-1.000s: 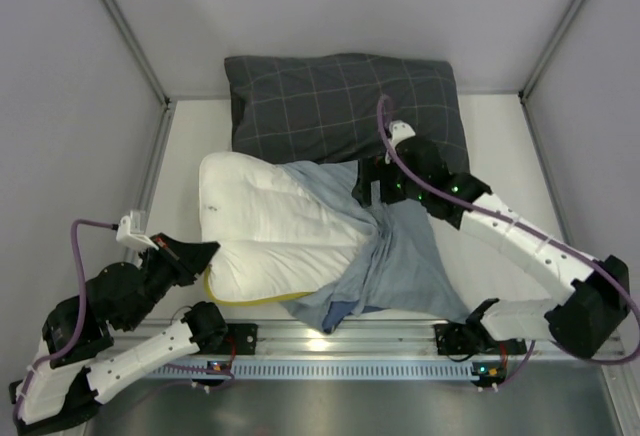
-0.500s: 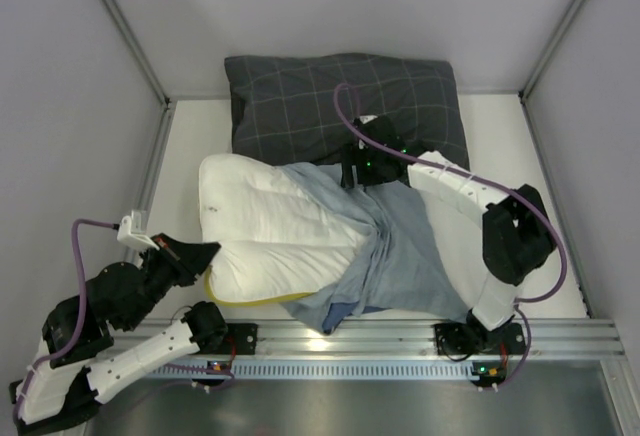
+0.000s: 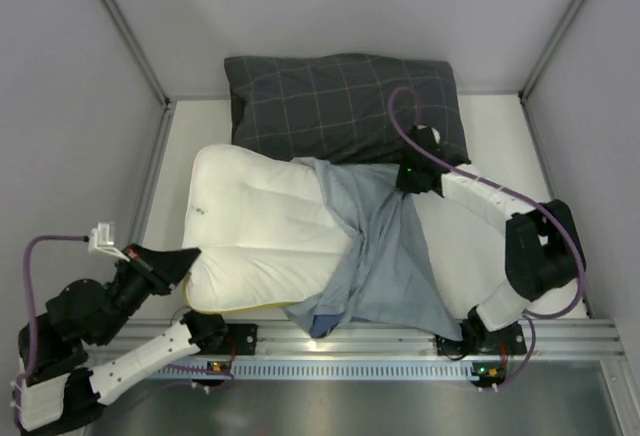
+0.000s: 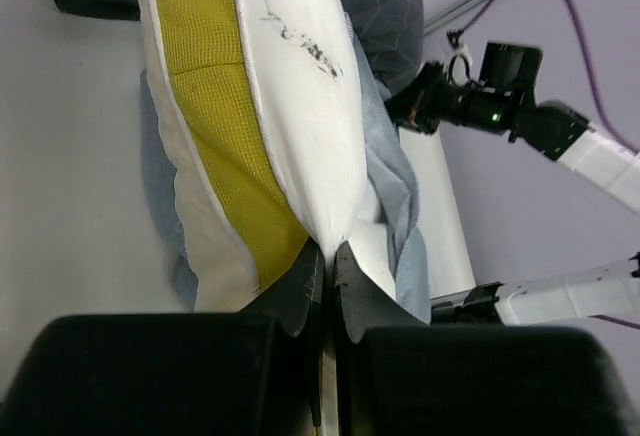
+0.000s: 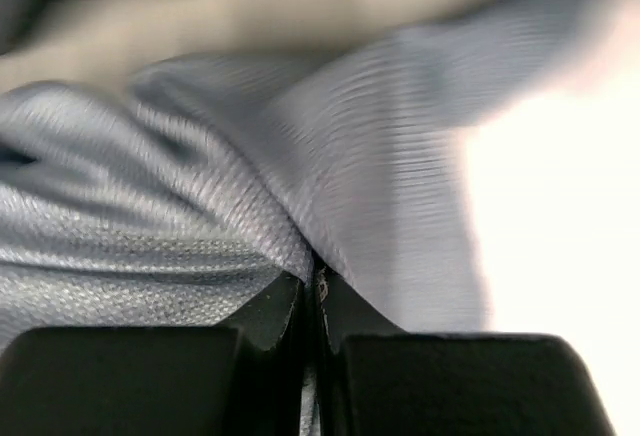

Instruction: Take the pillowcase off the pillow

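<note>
The white pillow [image 3: 255, 226] lies across the table, its yellow side band [image 4: 215, 106] showing in the left wrist view. My left gripper [image 3: 196, 255] [image 4: 330, 249] is shut on the pillow's near-left corner, with white fabric pinched between the jaws. The blue-grey pillowcase [image 3: 385, 256] [image 4: 398, 181] covers only the pillow's right part and hangs bunched toward the front rail. At the case's far edge my right gripper [image 3: 408, 184] [image 5: 312, 278] is shut on a fold of the pillowcase [image 5: 390, 156].
A dark grey checked pillow [image 3: 340, 101] lies at the back, touching the white one. An aluminium rail [image 3: 350, 341] runs along the near edge. Enclosure walls [image 3: 60, 156] close in left, right and behind.
My right gripper has gone from open to shut on the pillowcase and moved right. The left arm has drawn back to the left, pulling the pillow further out of the case.
</note>
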